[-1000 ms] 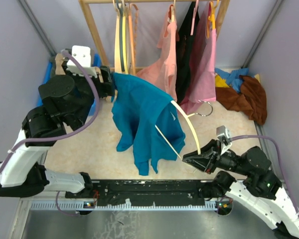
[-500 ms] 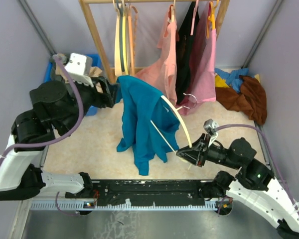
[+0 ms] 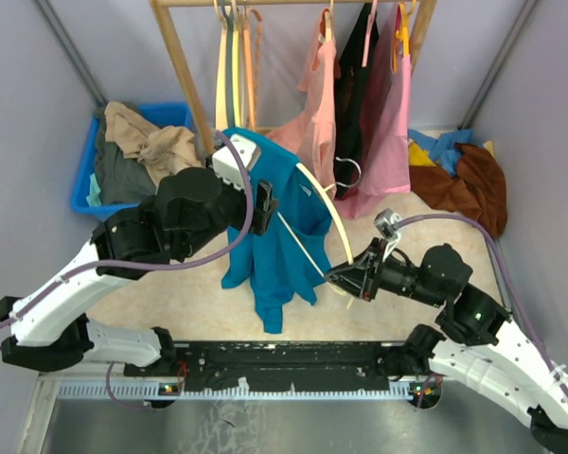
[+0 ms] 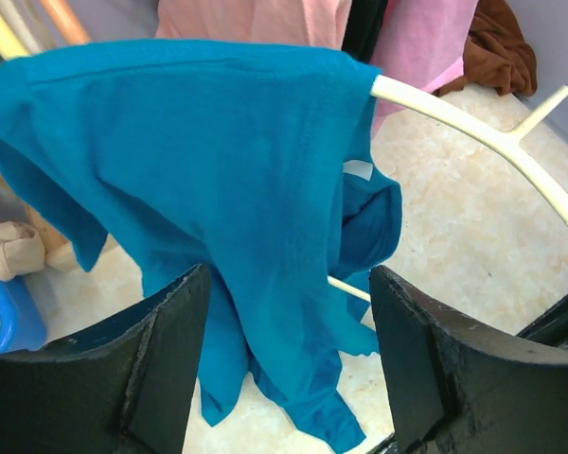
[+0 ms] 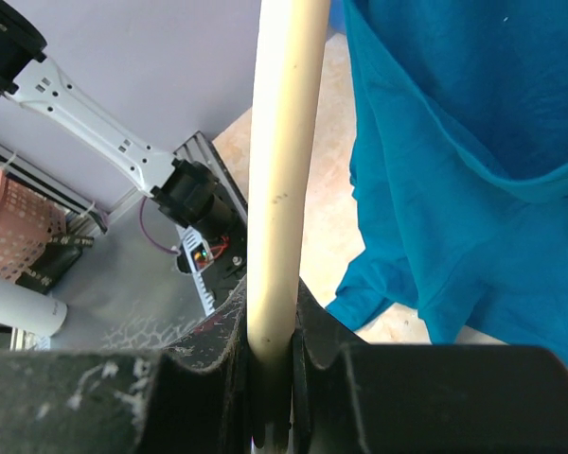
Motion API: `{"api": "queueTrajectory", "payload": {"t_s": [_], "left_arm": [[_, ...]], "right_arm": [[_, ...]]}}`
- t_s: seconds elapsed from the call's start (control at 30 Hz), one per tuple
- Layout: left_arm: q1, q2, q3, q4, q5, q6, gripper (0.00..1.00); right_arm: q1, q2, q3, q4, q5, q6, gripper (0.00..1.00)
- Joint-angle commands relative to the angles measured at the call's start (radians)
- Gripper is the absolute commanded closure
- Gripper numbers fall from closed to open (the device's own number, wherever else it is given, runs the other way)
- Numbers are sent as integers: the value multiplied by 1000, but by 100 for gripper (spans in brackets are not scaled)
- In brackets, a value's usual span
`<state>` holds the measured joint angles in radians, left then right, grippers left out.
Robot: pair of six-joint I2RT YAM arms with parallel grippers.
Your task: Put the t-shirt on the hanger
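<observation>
Threading seems half done: the hanger (image 3: 322, 203) is clamped in the closed right pincer (image 3: 346, 277), the t-shirt (image 4: 218, 161) is draped over its far arm just ahead of the open, empty left pincer (image 4: 290, 322), and must next be pulled onto the bare arm.

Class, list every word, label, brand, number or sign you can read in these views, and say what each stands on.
No text can be read in any view.
The white tag inside the t-shirt is too small to read.
The hanger shows no print.
</observation>
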<state>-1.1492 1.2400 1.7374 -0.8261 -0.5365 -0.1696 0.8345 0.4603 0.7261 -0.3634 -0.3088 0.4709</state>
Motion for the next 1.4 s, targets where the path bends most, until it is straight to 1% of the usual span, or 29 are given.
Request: {"api": "queueTrajectory", "payload": {"t_s": [0.0, 0.17, 0.4, 0.47, 0.5, 0.57, 0.6, 0.67, 0.77, 0.83, 0.9, 1.0, 1.07, 1.1, 1.17, 1.23, 1.3, 1.37], "left_arm": [[-36, 13, -16, 82, -66, -5, 27], [-65, 38, -30, 142, -112, 35, 26], [-109, 92, -35, 191, -291, 76, 26], [-119, 96, -39, 204, -342, 89, 29], [-124, 96, -41, 214, -359, 95, 35], [-133, 93, -38, 226, -377, 99, 49], [-139, 91, -34, 229, -379, 102, 54], [-152, 91, -21, 234, -378, 105, 59], [-175, 100, 6, 227, -376, 110, 61], [-182, 104, 19, 222, -368, 114, 69], [-182, 107, 23, 225, -372, 120, 84], [-185, 110, 30, 233, -376, 125, 100], [-187, 115, 34, 238, -369, 134, 98], [-187, 120, 42, 230, -366, 131, 93], [-193, 127, 52, 220, -354, 126, 73], [-202, 122, 38, 239, -348, 131, 58], [-208, 124, 26, 256, -361, 141, 52], [-211, 138, 26, 256, -399, 151, 51]], "right_arm": [[-4, 6, 70, 179, -20, 0, 100], [-5, 8, 68, 190, -40, 4, 100], [-5, 1, 77, 189, -56, 4, 100], [-4, -4, 78, 188, -63, 2, 100], [-4, -8, 78, 186, -63, 2, 100], [-4, -15, 78, 180, -62, -1, 100], [-4, -17, 76, 179, -62, -3, 100], [-5, -21, 74, 173, -59, -7, 100], [-5, -28, 68, 170, -59, -9, 100], [-5, -33, 63, 171, -59, -10, 100], [-4, -38, 58, 176, -56, -8, 100], [-5, -41, 53, 180, -60, -7, 100], [-4, -42, 52, 182, -67, -6, 100], [-4, -43, 51, 183, -66, -5, 100], [-5, -44, 52, 182, -69, -5, 100], [-5, -43, 52, 182, -67, -5, 100], [-4, -40, 53, 186, -71, -5, 100], [-4, -39, 53, 188, -74, -4, 100]]}}
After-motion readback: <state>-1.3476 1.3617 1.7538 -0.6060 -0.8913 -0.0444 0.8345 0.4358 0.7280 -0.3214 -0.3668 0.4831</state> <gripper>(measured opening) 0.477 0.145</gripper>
